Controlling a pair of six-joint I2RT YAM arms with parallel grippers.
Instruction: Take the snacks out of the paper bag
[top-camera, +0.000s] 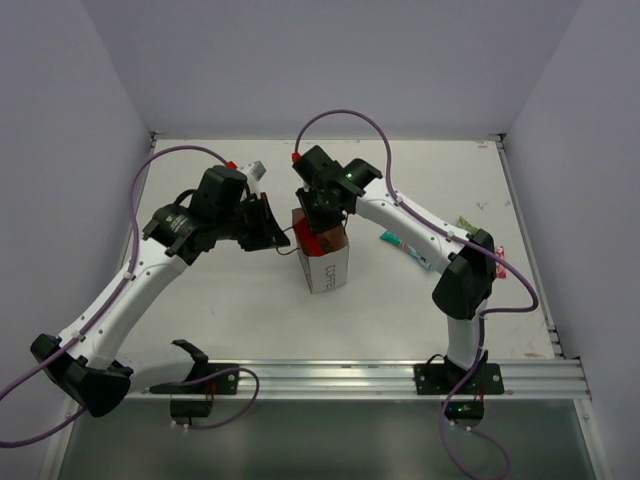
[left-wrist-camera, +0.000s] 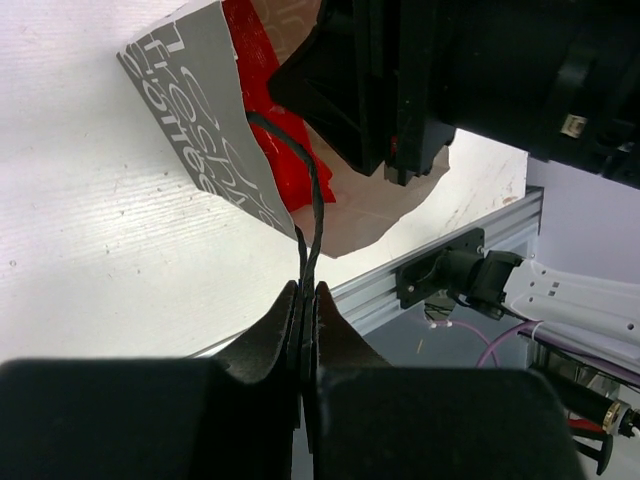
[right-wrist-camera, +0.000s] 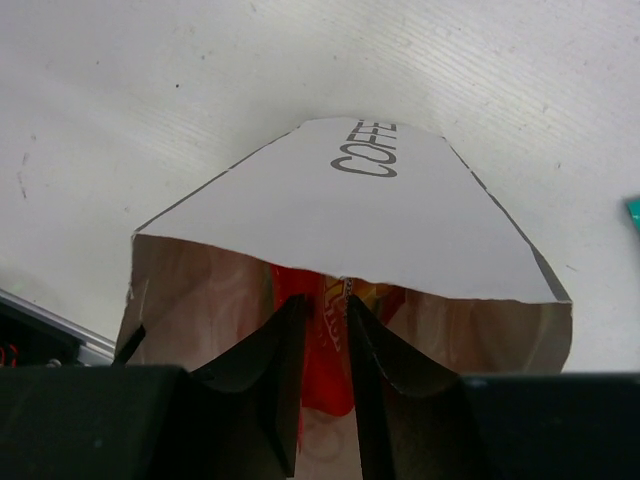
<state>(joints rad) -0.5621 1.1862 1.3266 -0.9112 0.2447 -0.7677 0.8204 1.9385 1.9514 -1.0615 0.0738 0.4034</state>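
Note:
The grey-beige paper bag (top-camera: 325, 268) stands upright mid-table, its mouth open. My left gripper (top-camera: 283, 238) is just left of the bag and is shut on its thin black loop handle (left-wrist-camera: 312, 215), which runs down between the fingertips in the left wrist view (left-wrist-camera: 308, 300). My right gripper (top-camera: 322, 222) reaches down into the bag's mouth. In the right wrist view its fingers (right-wrist-camera: 325, 335) are closing on a bright red snack packet (right-wrist-camera: 330, 375) inside the bag (right-wrist-camera: 360, 215). The red packet also shows in the left wrist view (left-wrist-camera: 262, 110). A teal packet (top-camera: 405, 247) lies on the table to the right of the bag.
A small pink-red packet (top-camera: 499, 256) and a small greenish item (top-camera: 466, 222) lie near the right arm's elbow. A small red and white thing (top-camera: 246, 168) is part of the left arm. The aluminium rail (top-camera: 330, 377) runs along the near edge. White walls enclose the table.

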